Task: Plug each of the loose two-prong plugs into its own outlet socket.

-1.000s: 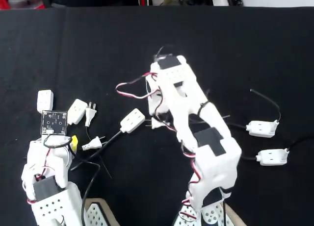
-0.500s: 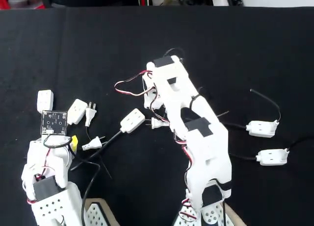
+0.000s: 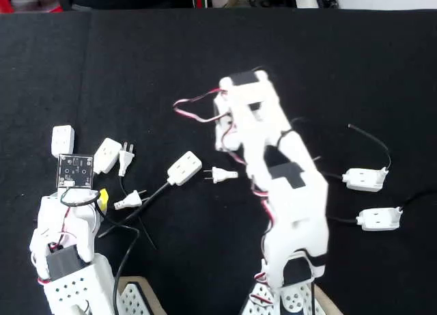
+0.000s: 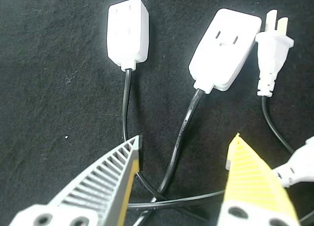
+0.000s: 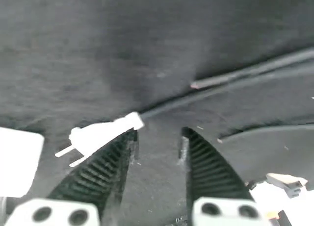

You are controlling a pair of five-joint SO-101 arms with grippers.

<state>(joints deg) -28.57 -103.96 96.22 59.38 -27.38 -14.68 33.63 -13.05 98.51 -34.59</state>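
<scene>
Altogether five sockets point(image 3: 62, 140) point(image 3: 107, 155) point(image 3: 184, 168) point(image 3: 365, 179) point(image 3: 379, 218) and three loose plugs point(image 3: 125, 158) point(image 3: 130, 201) point(image 3: 222, 173) lie about (left pincer point(image 4: 187, 137), right pincer point(image 5: 159, 132) spread).

In the high view the right arm point(image 3: 287, 185) lies over the cord of the loose plug point(image 3: 222, 174) at mid-table, so the cord's run cannot be traced. In the left wrist view a second plug point(image 4: 298, 168) is cut off by the picture's edge, its prongs out of sight. In the right wrist view an outlet socket point(image 5: 17, 160) is likewise cut off.
</scene>
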